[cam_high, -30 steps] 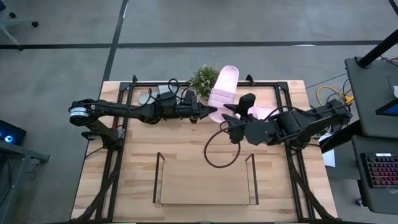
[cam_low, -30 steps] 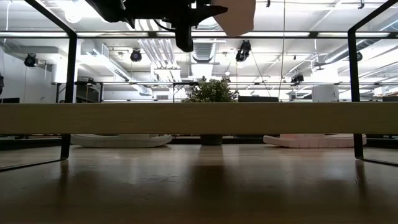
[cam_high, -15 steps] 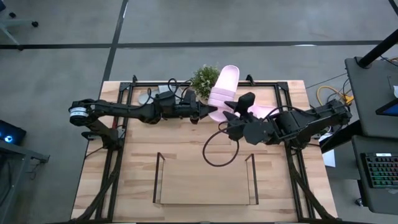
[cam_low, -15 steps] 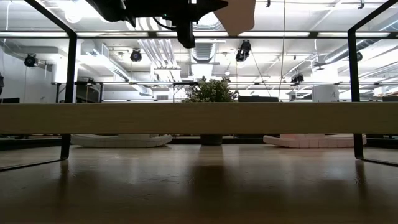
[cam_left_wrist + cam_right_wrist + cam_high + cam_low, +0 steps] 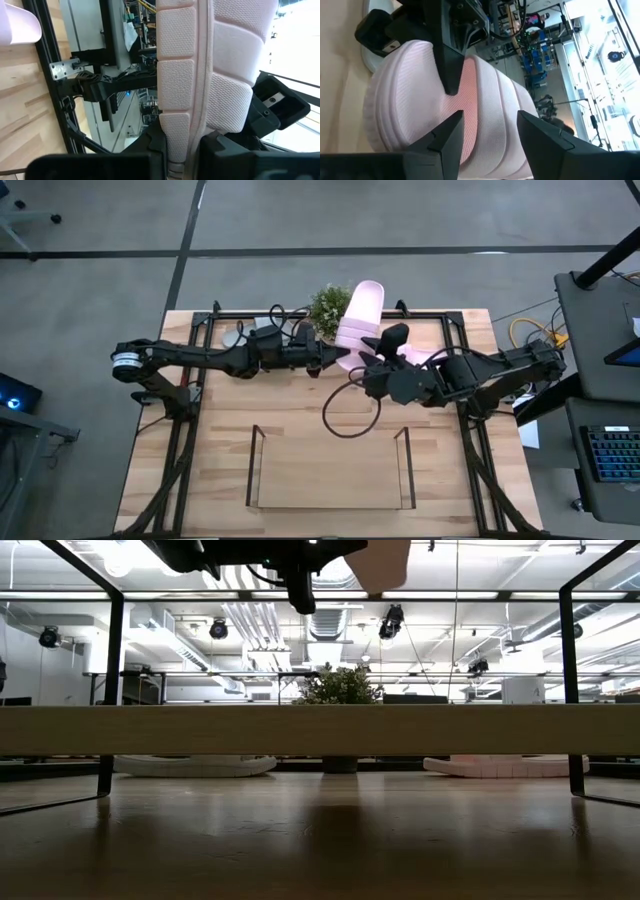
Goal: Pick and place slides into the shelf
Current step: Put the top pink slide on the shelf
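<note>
One pink slide [image 5: 358, 317] clamped in left tool [image 5: 334, 359], raised.

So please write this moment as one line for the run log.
left end effector: shut on pink slide, lifted | right end effector: open, at same slide | shelf: holds no slides | phase: handover

Pink slide [image 5: 200, 75]: matt foam, pebbled sole, ribbed strap; table [image 5: 300, 415]: pale wood planks; shelf [image 5: 330, 470]: pale wood board, thin black side frames
</note>
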`<state>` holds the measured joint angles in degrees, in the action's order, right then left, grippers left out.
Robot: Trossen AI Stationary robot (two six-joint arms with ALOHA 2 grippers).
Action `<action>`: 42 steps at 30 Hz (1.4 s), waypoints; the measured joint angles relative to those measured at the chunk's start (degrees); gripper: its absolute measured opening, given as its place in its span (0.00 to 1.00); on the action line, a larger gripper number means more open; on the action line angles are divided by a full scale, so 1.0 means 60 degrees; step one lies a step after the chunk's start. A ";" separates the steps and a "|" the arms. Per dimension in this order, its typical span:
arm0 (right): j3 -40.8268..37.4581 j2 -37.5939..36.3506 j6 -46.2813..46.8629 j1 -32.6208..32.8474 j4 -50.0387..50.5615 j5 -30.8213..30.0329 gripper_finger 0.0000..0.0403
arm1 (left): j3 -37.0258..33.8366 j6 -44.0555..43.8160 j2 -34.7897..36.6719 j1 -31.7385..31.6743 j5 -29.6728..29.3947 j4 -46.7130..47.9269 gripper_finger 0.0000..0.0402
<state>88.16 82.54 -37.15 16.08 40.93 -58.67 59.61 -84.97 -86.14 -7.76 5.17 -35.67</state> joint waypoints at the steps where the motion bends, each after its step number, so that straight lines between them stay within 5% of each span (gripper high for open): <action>1: 0.0000 0.0000 0.0001 -0.0001 -0.0001 -0.0006 0.42 | 0.0000 0.0000 -0.0002 0.0014 -0.0004 0.0004 0.07; 22: -0.0018 0.0018 0.0667 -0.0107 -0.0679 -0.0474 0.04 | -0.0004 -0.0011 0.0002 0.0062 -0.0120 -0.0019 0.07; 29: -0.0018 0.0018 0.0718 -0.0103 -0.0694 -0.0613 0.03 | -0.0004 0.0029 0.0002 0.0064 -0.0113 -0.0016 0.07; 37: -0.0018 0.0018 0.0429 -0.0118 -0.0722 -0.0768 0.02 | -0.0004 0.0047 0.0006 0.0079 0.0066 -0.0019 0.31; 42: -0.0018 0.0018 0.0430 -0.0118 -0.0722 -0.0805 0.02 | -0.0011 0.0068 0.0006 0.0071 0.0026 -0.0015 0.36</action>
<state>88.05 82.65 -34.57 15.38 36.60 -63.51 59.55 -84.56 -86.11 -7.33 5.33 -35.76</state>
